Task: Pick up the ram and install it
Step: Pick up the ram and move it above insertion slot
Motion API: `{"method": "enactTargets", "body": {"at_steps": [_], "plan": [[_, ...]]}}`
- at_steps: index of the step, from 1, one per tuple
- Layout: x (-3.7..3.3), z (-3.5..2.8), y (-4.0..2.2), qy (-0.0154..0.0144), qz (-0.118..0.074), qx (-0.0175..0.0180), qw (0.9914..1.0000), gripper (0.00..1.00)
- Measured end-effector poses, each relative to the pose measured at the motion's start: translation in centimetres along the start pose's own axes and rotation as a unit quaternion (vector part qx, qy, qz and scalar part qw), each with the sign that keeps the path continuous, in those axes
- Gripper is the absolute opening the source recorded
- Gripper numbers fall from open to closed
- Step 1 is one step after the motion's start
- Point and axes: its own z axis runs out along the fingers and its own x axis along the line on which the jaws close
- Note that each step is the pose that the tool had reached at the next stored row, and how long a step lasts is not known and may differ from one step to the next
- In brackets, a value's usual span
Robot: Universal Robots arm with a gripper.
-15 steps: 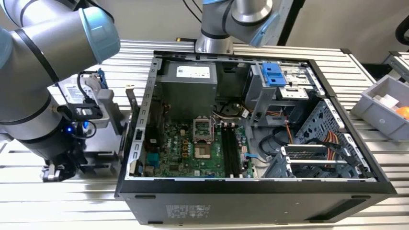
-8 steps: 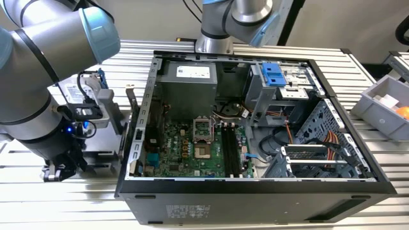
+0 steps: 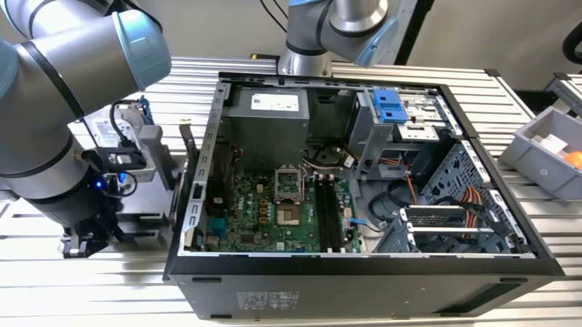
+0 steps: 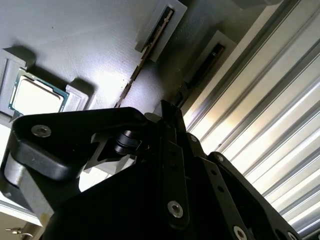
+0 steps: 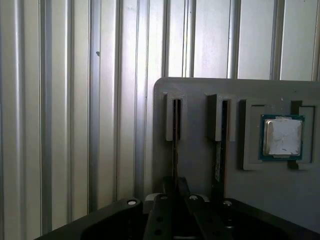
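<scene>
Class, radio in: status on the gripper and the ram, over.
Gripper close over grey holder, lined up with ram. Ram on edge in its slot, not lifted. Second stick one slot over, silver chip beyond.

Thin dark ram on edge, slotted in grey holder.

The table is ribbed bare aluminium, brushed, with a bit of shine. The grey holder looks like matt plastic with a fine grainy texture. The chip has a dull silver metal lid on a green board. The tool is matt black with shiny screw heads. PC case: matt black sheet metal.
</scene>
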Motion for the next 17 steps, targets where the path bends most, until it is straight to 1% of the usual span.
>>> {"method": "enactTargets", "body": {"at_steps": [9, 11, 13, 17], "plan": [[0.0, 0.01, 0.0, -0.0001, 0.0, 0.0, 1.0, 0.0], [-0.01, -0.06, 0.0, -0.0022, 0.0, 0.0002, 1.0, 0.0], [-0.02, -0.35, 0.01, -0.0034, 0.0, 0.0001, 0.99999, 0.0], [-0.06, -1.09, 0.02, -0.0036, 0.0, 0.0001, 0.99999, 0.0]]}}
